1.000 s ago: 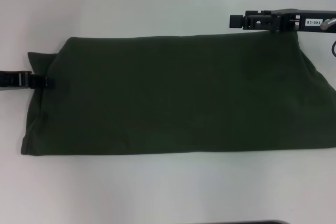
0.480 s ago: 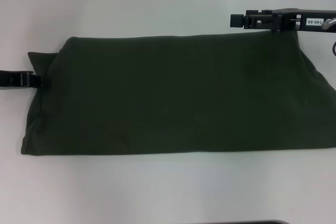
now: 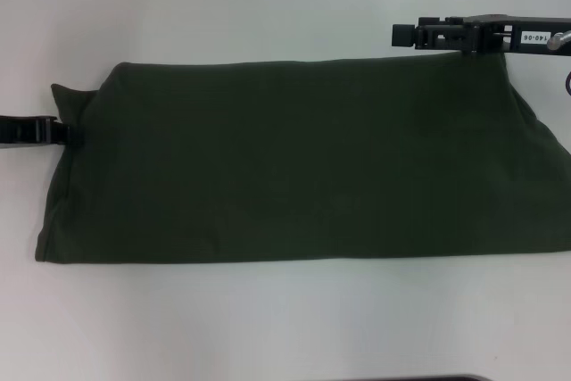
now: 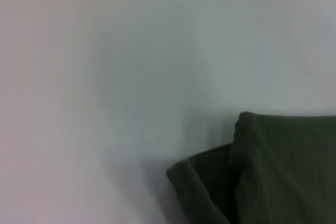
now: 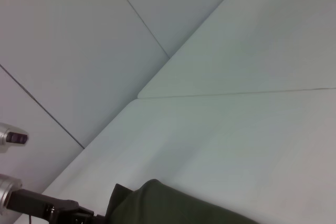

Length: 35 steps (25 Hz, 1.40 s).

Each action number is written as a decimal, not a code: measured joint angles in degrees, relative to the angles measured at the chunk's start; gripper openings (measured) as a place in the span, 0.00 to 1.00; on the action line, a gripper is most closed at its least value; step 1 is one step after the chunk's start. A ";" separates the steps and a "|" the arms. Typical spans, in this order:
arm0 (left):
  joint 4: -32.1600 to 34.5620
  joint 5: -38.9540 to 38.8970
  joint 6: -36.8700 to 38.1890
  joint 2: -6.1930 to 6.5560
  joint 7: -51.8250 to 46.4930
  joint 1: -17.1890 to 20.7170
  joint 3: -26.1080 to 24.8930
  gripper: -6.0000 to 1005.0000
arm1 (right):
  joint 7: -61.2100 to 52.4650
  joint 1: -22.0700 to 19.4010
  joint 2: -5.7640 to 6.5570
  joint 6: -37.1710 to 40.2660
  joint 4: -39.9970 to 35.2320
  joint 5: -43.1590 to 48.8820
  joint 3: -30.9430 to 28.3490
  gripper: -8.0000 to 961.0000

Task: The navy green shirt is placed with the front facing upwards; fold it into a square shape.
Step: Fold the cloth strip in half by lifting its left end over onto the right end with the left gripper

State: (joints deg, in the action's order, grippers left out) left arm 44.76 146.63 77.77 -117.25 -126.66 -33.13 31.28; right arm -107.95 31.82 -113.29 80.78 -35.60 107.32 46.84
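On your left, the left claw (image 3: 64, 134) is sitting at the shirt's (image 3: 294, 162) left short edge, about halfway along it; its fingers are pinching the cloth. The shirt is lying across the middle of the white desk (image 3: 268, 327) as a long flat band with only plain green showing, so you are probably facing the end-to-end folds. Expect it to behave as light, limp cotton: it is likely to sag and slide over itself, so take all the layers together at the end corners and lift evenly. On your right, the right claw (image 3: 403, 35) is hovering at the far right corner, its opening impossible to judge.
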 joint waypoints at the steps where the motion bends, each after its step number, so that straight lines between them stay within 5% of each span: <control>1: 0.09 -0.02 0.07 0.00 -0.06 0.00 -0.15 0.08 | 0.02 0.00 0.00 0.00 0.00 0.00 -0.01 0.95; 14: 0.59 0.23 2.83 0.37 -0.56 0.11 -0.45 0.09 | 0.28 -0.09 -0.09 -0.06 0.00 0.00 -0.55 0.95; 20: 0.63 0.05 2.55 0.33 -0.63 0.41 -1.00 0.23 | 0.33 -0.09 -0.09 -0.03 0.00 0.00 -0.63 0.95; 25: 0.72 0.33 2.32 0.37 -1.48 0.44 -1.04 0.46 | 0.31 -0.09 -0.11 -0.01 0.00 0.02 -0.71 0.95; 28: 0.94 0.89 2.31 0.50 -2.21 0.48 -1.05 0.69 | 0.30 -0.09 -0.18 0.15 0.00 0.14 -0.71 0.95; 33: 1.23 2.79 2.99 0.72 -3.60 0.09 -1.12 0.87 | 0.25 -0.09 -0.11 0.29 0.00 0.18 -0.78 0.95; 35: 1.25 3.24 3.30 0.75 -3.85 0.02 -1.13 0.87 | 0.24 -0.13 -0.07 0.29 0.00 0.18 -0.78 0.95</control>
State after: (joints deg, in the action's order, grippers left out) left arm 46.01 149.88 81.07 -116.49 -130.52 -33.11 30.15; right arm -107.71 31.69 -113.36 81.07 -35.60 107.49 46.05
